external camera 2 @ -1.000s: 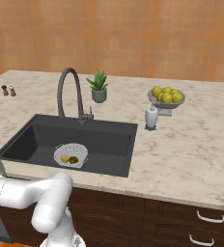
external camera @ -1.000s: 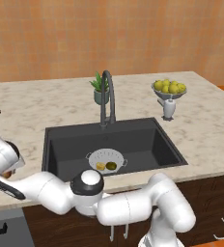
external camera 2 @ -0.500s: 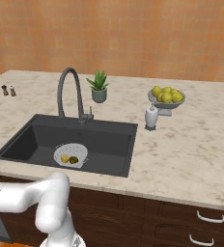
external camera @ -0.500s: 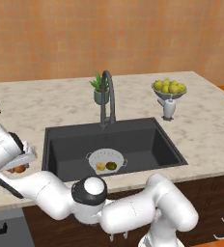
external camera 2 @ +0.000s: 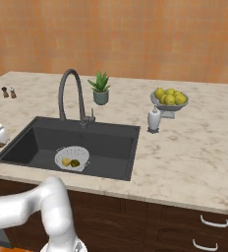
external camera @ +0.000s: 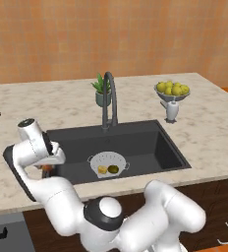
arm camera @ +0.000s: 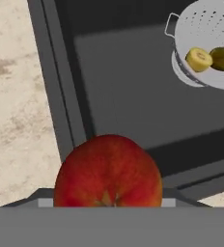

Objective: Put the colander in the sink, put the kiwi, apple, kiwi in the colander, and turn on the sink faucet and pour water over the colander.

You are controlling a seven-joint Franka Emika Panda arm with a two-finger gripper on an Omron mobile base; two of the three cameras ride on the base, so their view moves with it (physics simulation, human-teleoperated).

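Apple (arm camera: 108, 171): round, firm, smooth-skinned, likely slippery; clamped across widest girth in gripper (external camera: 48, 165), left of sink (arm camera: 133, 96) rim.

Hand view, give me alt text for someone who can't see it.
A red apple sits close in the foreground, held in the tool above the left rim of the dark sink. At upper right, the white colander rests in the basin holding two kiwis.
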